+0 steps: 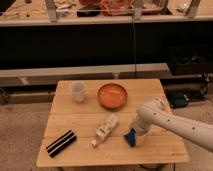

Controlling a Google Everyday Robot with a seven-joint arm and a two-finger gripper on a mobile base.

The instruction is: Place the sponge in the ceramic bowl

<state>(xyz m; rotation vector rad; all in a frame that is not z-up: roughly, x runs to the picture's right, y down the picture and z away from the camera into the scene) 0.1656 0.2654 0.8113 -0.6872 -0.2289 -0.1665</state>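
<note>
The blue sponge [130, 138] lies on the wooden table [80, 112], near its front right part. My gripper [137, 133] is directly over the sponge and touching it, at the end of the white arm [170, 122] that reaches in from the right. The arm hides part of the sponge. The ceramic bowl [112, 95], shallow, orange-brown and empty, sits at the back middle of the table, well behind the sponge.
A translucent whitish cup [77, 91] stands left of the bowl. A white bottle [105, 129] lies on its side in the middle of the table, just left of the sponge. A black striped block [61, 143] lies at the front left. Dark shelving runs behind.
</note>
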